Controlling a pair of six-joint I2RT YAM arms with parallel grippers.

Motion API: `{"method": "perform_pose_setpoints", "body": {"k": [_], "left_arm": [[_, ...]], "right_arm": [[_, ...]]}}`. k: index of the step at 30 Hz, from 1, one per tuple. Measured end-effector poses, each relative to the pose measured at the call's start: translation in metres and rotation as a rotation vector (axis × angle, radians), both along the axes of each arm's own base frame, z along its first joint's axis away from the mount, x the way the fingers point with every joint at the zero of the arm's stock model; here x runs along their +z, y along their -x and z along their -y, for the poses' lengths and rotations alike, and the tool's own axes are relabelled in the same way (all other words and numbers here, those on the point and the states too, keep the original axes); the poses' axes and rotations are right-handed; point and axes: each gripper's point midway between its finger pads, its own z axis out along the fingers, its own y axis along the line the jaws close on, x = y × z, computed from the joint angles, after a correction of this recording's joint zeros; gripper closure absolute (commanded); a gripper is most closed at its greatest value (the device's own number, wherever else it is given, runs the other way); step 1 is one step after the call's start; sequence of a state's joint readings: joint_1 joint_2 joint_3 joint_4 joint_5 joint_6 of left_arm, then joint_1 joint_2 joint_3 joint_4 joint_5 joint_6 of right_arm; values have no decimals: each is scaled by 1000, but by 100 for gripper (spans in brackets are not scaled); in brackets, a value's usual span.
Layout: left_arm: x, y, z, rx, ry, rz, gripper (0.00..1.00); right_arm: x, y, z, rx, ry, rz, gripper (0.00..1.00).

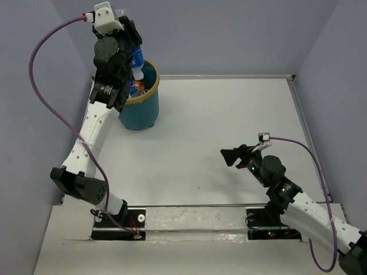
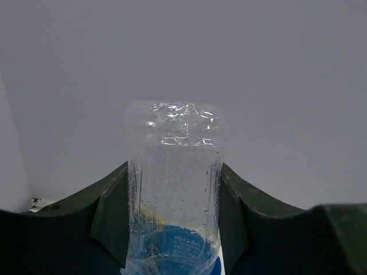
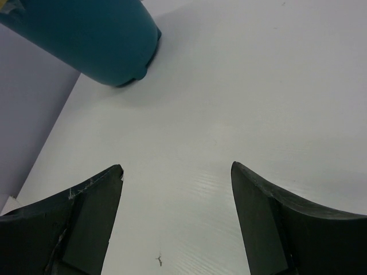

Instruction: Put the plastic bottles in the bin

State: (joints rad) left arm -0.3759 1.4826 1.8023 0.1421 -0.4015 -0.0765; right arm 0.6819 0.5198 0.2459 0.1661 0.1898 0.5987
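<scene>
The teal bin (image 1: 140,112) with a yellow-tan rim stands at the table's far left; it also shows in the right wrist view (image 3: 97,40). My left gripper (image 1: 129,43) is raised above the bin and shut on a clear plastic bottle with a blue label (image 1: 136,60), which hangs cap down over the bin's mouth. In the left wrist view the bottle (image 2: 174,189) fills the gap between the fingers (image 2: 112,217), base pointing away. Other bottles, orange and blue, lie inside the bin (image 1: 136,87). My right gripper (image 1: 229,156) is open and empty, low over the table at centre right.
The white table (image 1: 229,114) is walled by grey panels at the back and sides. A purple cable (image 1: 43,86) loops from the left wrist. A small dark speck (image 3: 159,261) lies on the table between the right fingers.
</scene>
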Motion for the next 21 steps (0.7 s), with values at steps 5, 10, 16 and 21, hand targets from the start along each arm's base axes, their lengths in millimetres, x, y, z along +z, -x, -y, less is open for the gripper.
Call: {"method": "perform_pose_setpoints", "body": {"k": [5,10,16,21], "left_arm": [[-39,-58,-20,75,6,-60,69],[-106,-116,-37,147,8,-158,69],[-144,-145,-56,247,9,-179,69],[-168,-141,-61,273,35,-144,55]], "right_arm": [[-1,2,-6,42,14,6,19],[3,6,-13,89,14,29,18],[6,9,-19,132,16,47,18],[7,11,-23,156,12,62,18]]}}
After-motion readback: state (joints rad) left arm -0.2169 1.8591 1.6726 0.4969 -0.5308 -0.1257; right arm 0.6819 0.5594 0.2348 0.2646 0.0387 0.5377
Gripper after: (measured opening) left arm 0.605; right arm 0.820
